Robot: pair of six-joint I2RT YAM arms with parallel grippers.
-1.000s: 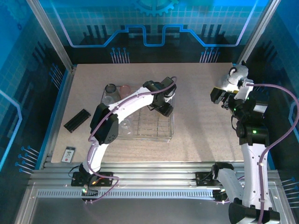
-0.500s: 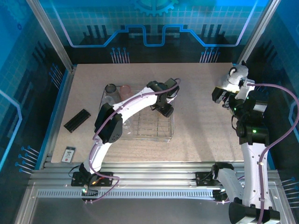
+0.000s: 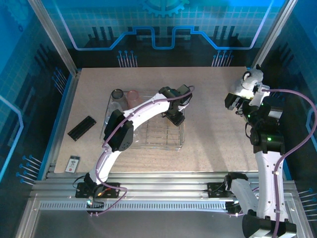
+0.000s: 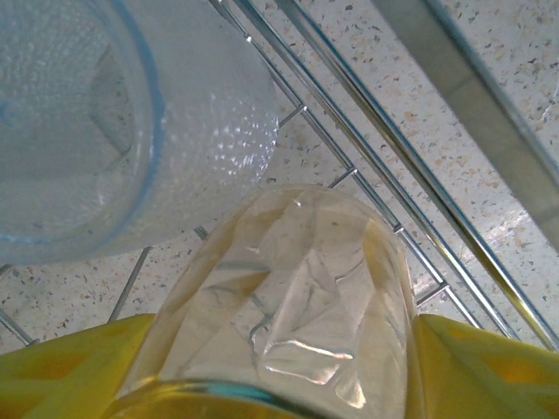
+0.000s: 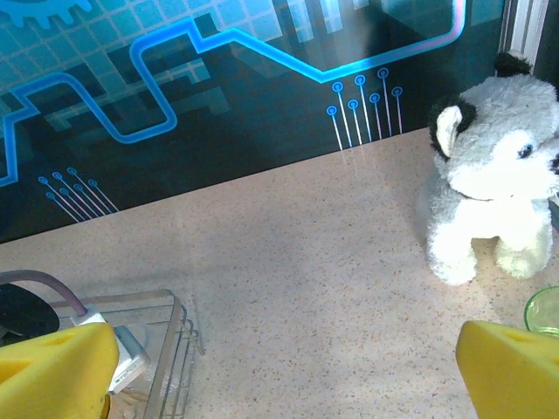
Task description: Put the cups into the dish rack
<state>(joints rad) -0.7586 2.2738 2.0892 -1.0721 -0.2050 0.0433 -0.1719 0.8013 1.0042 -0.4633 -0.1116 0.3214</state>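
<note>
**A:** Left gripper (image 4: 284, 358), entry?

**B:** It hangs over the far right part of the rectangular silver wire dish rack (image 3: 158, 139), with the arm stretched across from the near left. A clear plastic tumbler (image 4: 288, 288) sits between its yellow fingers (image 4: 61, 367) and fills the gap from pad to pad. I cannot tell whether the pads press on it or only flank it.

**A:** Where is that tumbler relative to the rack?

**B:** In the wrist view it is over the rack's floor wires, inside the side rail. A pale blue dimpled plastic tumbler (image 4: 96, 131) sits just beside it, also within the rack. I cannot tell whether the two touch.

**A:** Other cups?

**B:** A smoky grey translucent tumbler (image 3: 117, 94) and a pink-red translucent tumbler (image 3: 132, 95) stand side by side at the rack's far left corner. The rim of a yellow-green tumbler (image 5: 546, 310) shows on the speckled beige tabletop (image 3: 213, 139), near the grey-white plush animal (image 5: 493, 201) at the far right corner.

**A:** Right gripper (image 5: 279, 358)?

**B:** It hangs above bare tabletop close to the plush animal, well apart from the rack. Its yellow fingers are spread wide with nothing between them.

**A:** Anything else?

**B:** A flat black rectangular object (image 3: 81, 128) lies on the tabletop left of the rack.
</note>
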